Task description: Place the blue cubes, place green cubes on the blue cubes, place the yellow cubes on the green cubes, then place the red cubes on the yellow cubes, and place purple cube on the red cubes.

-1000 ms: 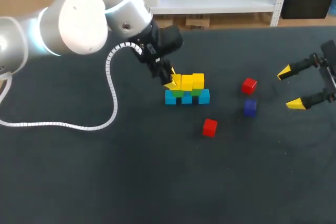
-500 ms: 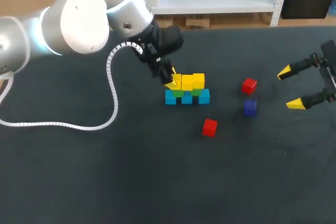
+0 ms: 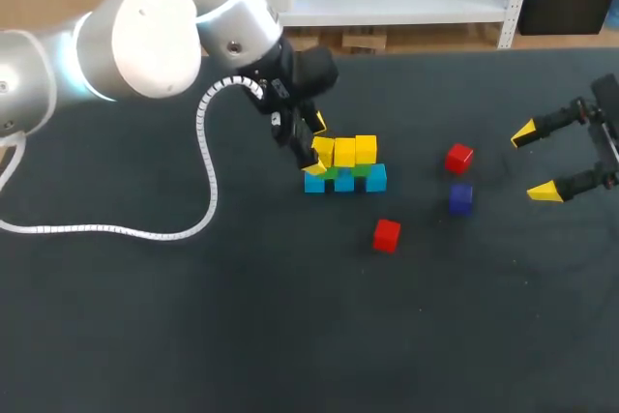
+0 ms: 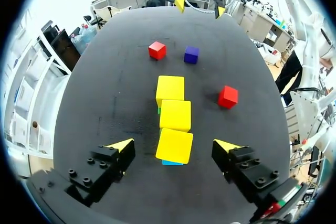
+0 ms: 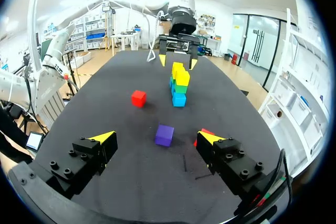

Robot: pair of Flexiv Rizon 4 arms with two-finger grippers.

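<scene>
Change: the left gripper (image 3: 314,145) has opened wide at the stack – half a second ago its tips sat low against the end yellow cube, and now they stand farther apart.
Unchanged: the stack, the loose cubes and the right arm are where they were.
Left fingers: released, spread wide to either side of the nearest yellow cube and touching nothing, as the left wrist view shows.
Right fingers: the right gripper (image 3: 535,162) hangs spread and empty near the table's right edge.
Stack: near the middle of the table (image 3: 193,316). The blue cubes (image 3: 344,182) lie in a row at the bottom, the green cubes (image 3: 331,172) sit on them, and the yellow cubes (image 3: 344,151) form a row of three on top.
Waiting: the red cubes (image 3: 459,157) sit loose on the cloth, one to the right of the stack and one in front of it. The purple cube (image 3: 460,198) lies just in front of the right-hand red one.
Meaning: the yellow layer looks placed and let go – by my judgement the red cubes come next.
Writing: none can be read on the cubes or the table.
</scene>
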